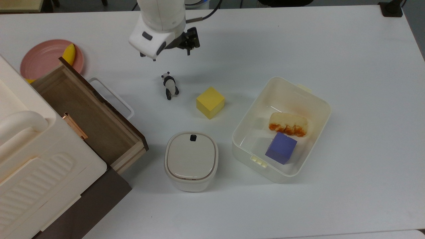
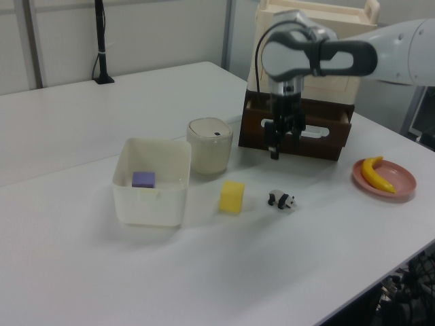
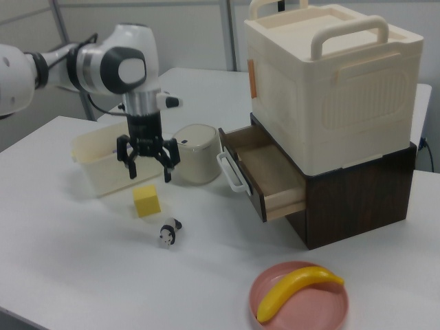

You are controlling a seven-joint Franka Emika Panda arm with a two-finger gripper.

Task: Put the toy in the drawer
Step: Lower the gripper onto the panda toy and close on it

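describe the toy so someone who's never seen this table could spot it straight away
Start at the open wooden drawer on the top view's left, then move right across the bare white table toward the yellow cube. Just left of that cube lies the toy, beneath the hovering claw. It is a tiny black-and-white panda figurine, smaller than the cube and the only animal shape there.

Robotics lab test bench. Wide white tabletop (image 1: 332, 49) set with staged props: yellow cube (image 1: 210, 102) at centre, pink plate (image 1: 46, 59) with toy banana (image 1: 69, 54) at ten o'clock, cream tub (image 1: 282, 127) at four o'clock. White industrial robot arm (image 2: 401, 41) mounted alongside. Black camera stand (image 2: 102, 41) clamped at the far edge, pale partition panels (image 2: 163, 30) behind.
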